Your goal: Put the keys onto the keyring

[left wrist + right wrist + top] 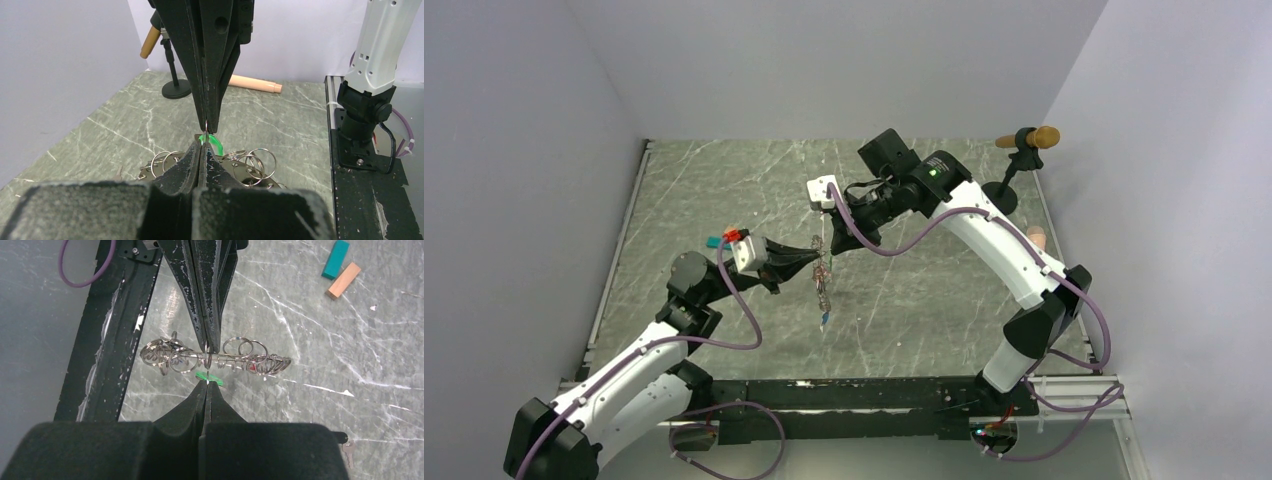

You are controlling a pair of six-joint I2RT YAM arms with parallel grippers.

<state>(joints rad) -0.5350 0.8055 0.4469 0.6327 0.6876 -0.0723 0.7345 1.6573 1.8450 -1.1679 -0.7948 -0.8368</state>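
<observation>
Right wrist view: my right gripper (206, 385) is pinched tight on the green key (210, 377), right at its tips. Just beyond them, my left gripper (209, 349) is clamped narrow on the keyring (165, 352), which is held crosswise above the table (300, 330).

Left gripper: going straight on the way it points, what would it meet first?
Probably the green key just ahead, with the right gripper tip to tip behind it.
</observation>
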